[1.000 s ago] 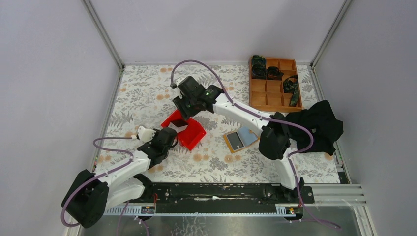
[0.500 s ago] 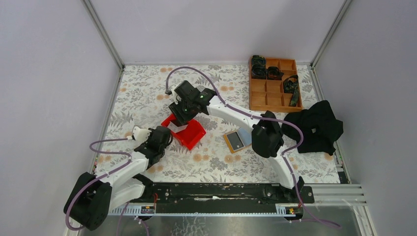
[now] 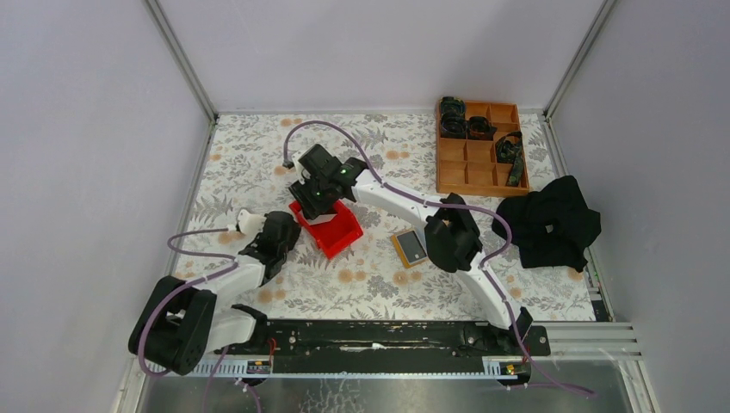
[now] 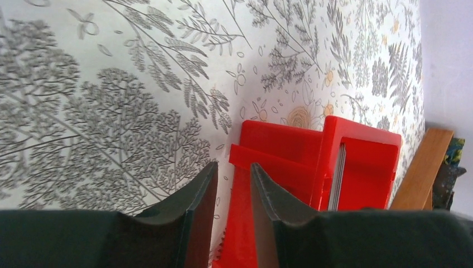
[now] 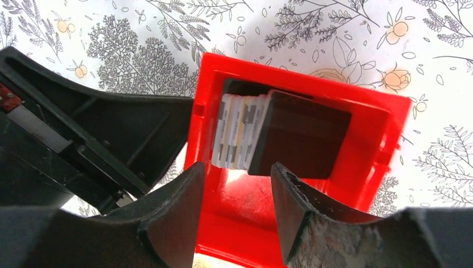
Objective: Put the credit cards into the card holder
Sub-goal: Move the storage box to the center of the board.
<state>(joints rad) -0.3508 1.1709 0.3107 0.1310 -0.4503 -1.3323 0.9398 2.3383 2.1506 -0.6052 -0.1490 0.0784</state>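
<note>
As arm swung left, right tool neared bin.

A robot lab booth: plain grey walls and metal posts are enclosing a flower-print table, with a black mounting rail running along its near edge.

White arm links, black joints, black claws, lilac cables.

Bright, even, diffuse light; shadows fall soft. Beyond the left hand and right hand the table print is crisp; the fingers nearest the lens blur slightly.
</note>
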